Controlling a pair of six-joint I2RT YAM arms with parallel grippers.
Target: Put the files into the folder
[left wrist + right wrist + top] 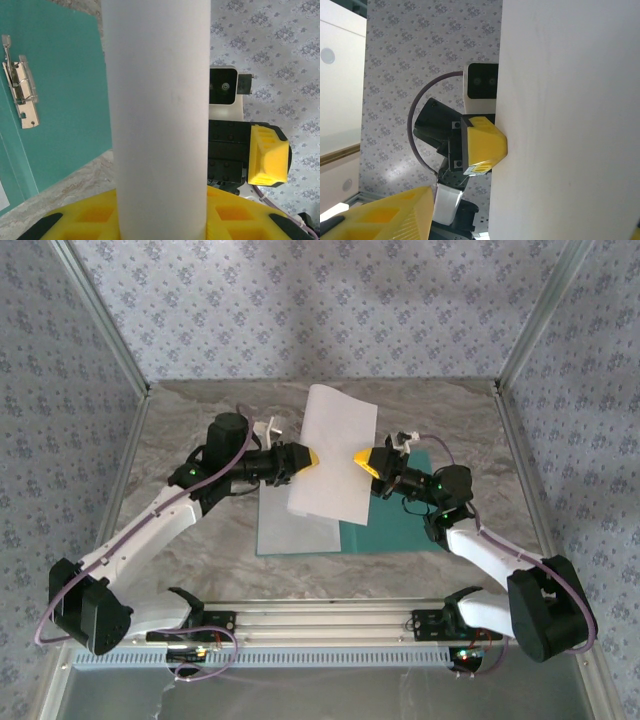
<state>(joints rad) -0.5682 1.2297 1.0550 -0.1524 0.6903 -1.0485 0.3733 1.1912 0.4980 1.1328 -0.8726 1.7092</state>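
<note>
One white file sheet (pixel 335 445) is held up off the table, bowed. My left gripper (pixel 308 461) is part open on its left edge; in the left wrist view the sheet (pixel 159 110) rises between the yellow fingers (pixel 80 220). My right gripper (pixel 366 463) is at the sheet's right edge and open; in the right wrist view its fingers (pixel 390 216) stand wide apart, with the sheet (pixel 570 120) in the gap. The teal folder (pixel 400 523) lies open under both grippers, its metal clip (pixel 20 90) showing. The second white sheet (pixel 296 532) lies flat on its left half.
The marble-patterned tabletop (pixel 200 425) is ringed by patterned walls and metal frame posts (pixel 100 315). A metal rail (pixel 320 625) with both arm bases runs along the near edge. A small white camera (pixel 268 429) sits on the left arm's wrist.
</note>
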